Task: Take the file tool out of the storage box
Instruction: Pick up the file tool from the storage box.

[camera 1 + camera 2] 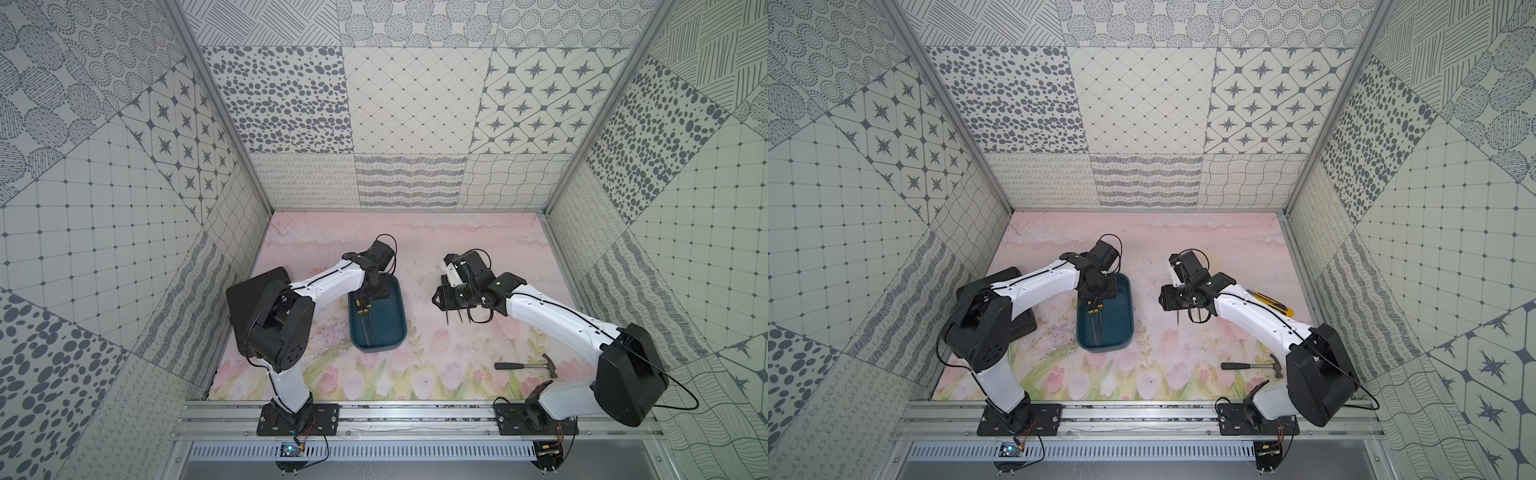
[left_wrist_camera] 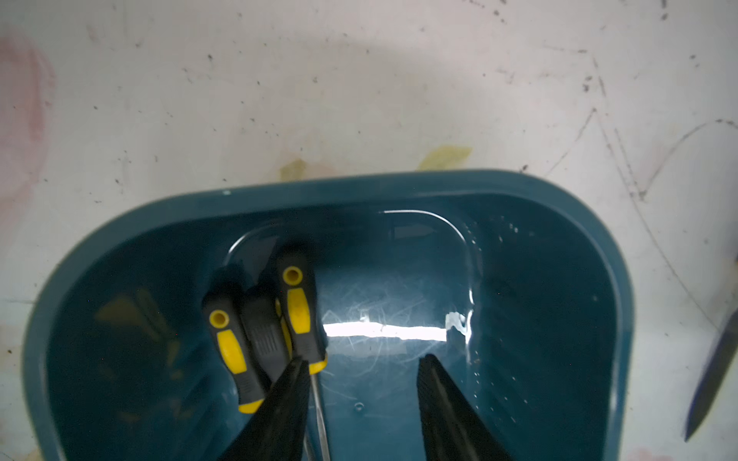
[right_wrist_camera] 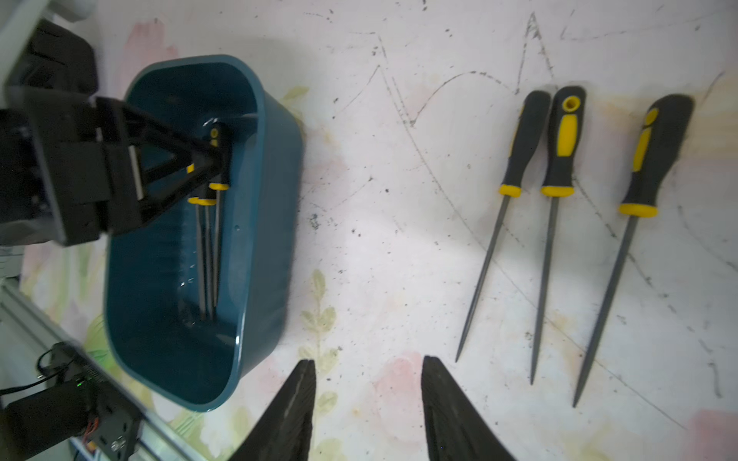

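The left gripper (image 2: pixel 363 361) fills the foreground of its own wrist view. It reaches down inside the storage box (image 2: pixel 359 185) with its jaws partly open and nothing clamped. One of its fingers (image 2: pixel 291 395) sits against the yellow collar of a file tool (image 2: pixel 300 311). That tool's thin steel shaft runs just inside the gap, beside this finger. The opposite finger stands over bare teal floor, apart from the shaft. Two more files (image 2: pixel 231 351) with the same black-and-yellow handles lie touching the first, on the side away from the gap, bunched toward one end of the box.

The step in hand appears to be the grasp itself: the jaws straddle the shaft but have not met it from both sides. The next move calls for closing until both pads pinch the tool just below its collar. A straight lift would follow, high enough for the long tip to clear the box wall. Because the handles crowd each other, a neighbour may be dragged or tipped along.

The right gripper (image 3: pixel 369 363) hovers over the bare floral mat (image 3: pixel 399 199), jaws apart and empty. It is near three files (image 3: pixel 559 159) laid side by side outside the box. Farther out, a top view shows a claw hammer (image 1: pixel 524 365) near the right arm's base and a black case (image 1: pixel 249 291) partly hidden by the left arm.
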`<move>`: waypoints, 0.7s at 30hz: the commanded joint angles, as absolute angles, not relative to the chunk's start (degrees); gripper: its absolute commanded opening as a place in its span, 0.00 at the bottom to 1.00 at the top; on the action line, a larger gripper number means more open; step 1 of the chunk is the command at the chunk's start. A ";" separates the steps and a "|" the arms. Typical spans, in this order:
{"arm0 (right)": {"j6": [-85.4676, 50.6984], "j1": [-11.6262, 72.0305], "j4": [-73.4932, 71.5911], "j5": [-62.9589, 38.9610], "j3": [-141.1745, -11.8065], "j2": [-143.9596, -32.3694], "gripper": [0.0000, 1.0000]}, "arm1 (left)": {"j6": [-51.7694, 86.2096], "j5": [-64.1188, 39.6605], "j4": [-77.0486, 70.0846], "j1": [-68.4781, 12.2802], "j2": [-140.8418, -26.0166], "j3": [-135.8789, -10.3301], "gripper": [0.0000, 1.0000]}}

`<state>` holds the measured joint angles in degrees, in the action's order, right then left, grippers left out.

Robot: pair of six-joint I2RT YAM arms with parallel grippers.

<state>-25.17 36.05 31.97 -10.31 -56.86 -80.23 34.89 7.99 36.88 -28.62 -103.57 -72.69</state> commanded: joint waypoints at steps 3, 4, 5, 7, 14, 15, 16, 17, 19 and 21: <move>-24.96 36.39 27.37 -18.89 -54.38 -76.79 0.57 | 37.24 11.12 38.12 -27.12 -106.82 -74.69 0.48; -25.05 36.39 27.19 -19.47 -54.24 -76.48 0.57 | 37.34 11.42 38.09 -27.00 -107.29 -74.81 0.47; -25.11 36.39 27.01 -19.89 -54.08 -76.13 0.57 | 37.33 11.38 38.03 -26.78 -107.88 -75.04 0.47; -25.22 36.42 26.79 -20.37 -53.80 -75.69 0.57 | 37.37 11.16 37.47 -26.64 -108.59 -75.20 0.47; -25.50 36.34 26.19 -20.65 -52.67 -74.68 0.57 | 37.64 12.32 37.18 -26.37 -111.26 -76.07 0.46; -25.56 36.36 26.21 -20.64 -52.50 -74.61 0.57 | 37.55 12.30 37.16 -26.35 -111.73 -76.22 0.45; -25.57 36.30 26.08 -20.57 -52.33 -74.62 0.57 | 37.59 12.30 37.26 -26.25 -112.20 -76.45 0.44; -25.66 36.34 25.87 -20.65 -52.06 -74.62 0.57 | 37.47 12.26 37.29 -26.24 -112.64 -76.55 0.43; -25.89 36.34 25.52 -20.83 -51.59 -74.49 0.56 | 37.27 12.13 37.19 -26.23 -113.26 -76.87 0.41; -26.17 36.33 25.11 -20.91 -51.25 -74.44 0.56 | 37.03 11.57 36.83 -26.19 -113.64 -76.98 0.38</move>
<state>-25.32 36.03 27.83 -20.29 -52.07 -76.01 36.99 10.87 36.45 -26.52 -112.36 -76.23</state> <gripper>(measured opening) 0.564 0.389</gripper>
